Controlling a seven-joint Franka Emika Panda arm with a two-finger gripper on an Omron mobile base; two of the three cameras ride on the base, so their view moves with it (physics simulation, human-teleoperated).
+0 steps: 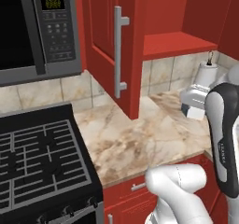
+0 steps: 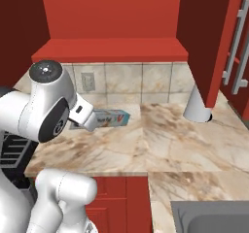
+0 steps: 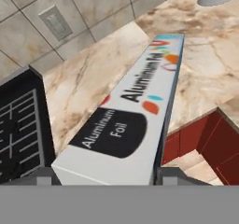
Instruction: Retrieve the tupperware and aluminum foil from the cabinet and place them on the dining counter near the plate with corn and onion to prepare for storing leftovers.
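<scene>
The aluminum foil (image 3: 140,97) is a long white box with a dark label and a teal far end. It runs away from the hand, and my gripper (image 3: 107,174) is shut on its near end, with one fingertip (image 3: 39,176) on each side. From the right base, the aluminum foil (image 2: 113,117) sticks out to the right of the gripper (image 2: 92,120), just over the marbled kitchen counter (image 2: 160,140). The cabinet (image 1: 177,43) stands open above, its red shelf (image 2: 112,50) bare. Its door (image 1: 105,45) with the silver bar handle (image 1: 119,50) is swung out.
A black gas stove (image 1: 37,157) lies left of the counter under a microwave (image 1: 32,27). A white paper-towel roll (image 2: 197,106) stands at the back right below a second cabinet door. A sink corner (image 2: 214,217) sits at the lower right, with red drawers (image 2: 116,198) below the counter edge.
</scene>
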